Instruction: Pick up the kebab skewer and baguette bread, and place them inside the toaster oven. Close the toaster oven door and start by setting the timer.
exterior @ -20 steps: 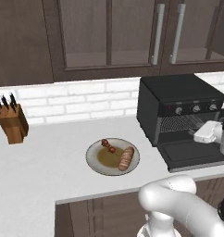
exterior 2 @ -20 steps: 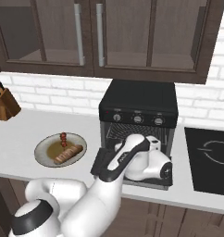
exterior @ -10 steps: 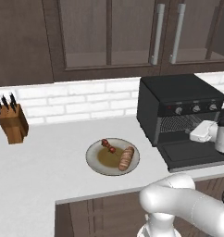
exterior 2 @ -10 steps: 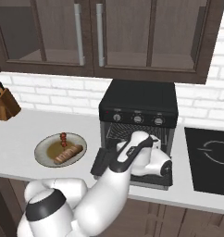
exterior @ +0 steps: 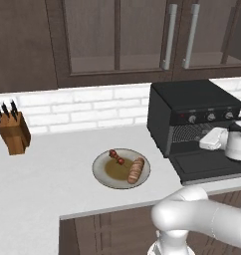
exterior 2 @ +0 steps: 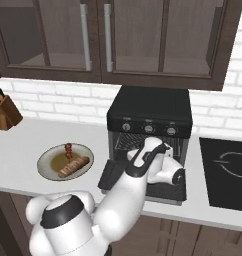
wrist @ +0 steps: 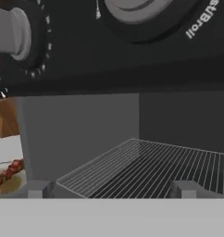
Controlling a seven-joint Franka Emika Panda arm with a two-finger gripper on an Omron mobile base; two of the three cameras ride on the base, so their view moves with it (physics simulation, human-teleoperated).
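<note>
Fingers [wrist: 35,189] spread before toaster oven [wrist: 132,60] rack (skewer [wrist: 7,172] leftward).

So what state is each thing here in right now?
Oven door: dropped open, lying flat.
Oven: rack inside bare.
Skewer: lying on the plate.
Bread: lying on the plate beside the skewer.
Plate: on the counter, left of the oven.
Claw: open, empty, at the oven mouth.

Ahead of me: white brick backsplash wall [exterior: 82,107]; dark brown glass-fronted upper cabinets [exterior: 117,40]; pale grey countertop [exterior: 48,184]; black induction hob [exterior 2: 225,172] at my right.
</note>
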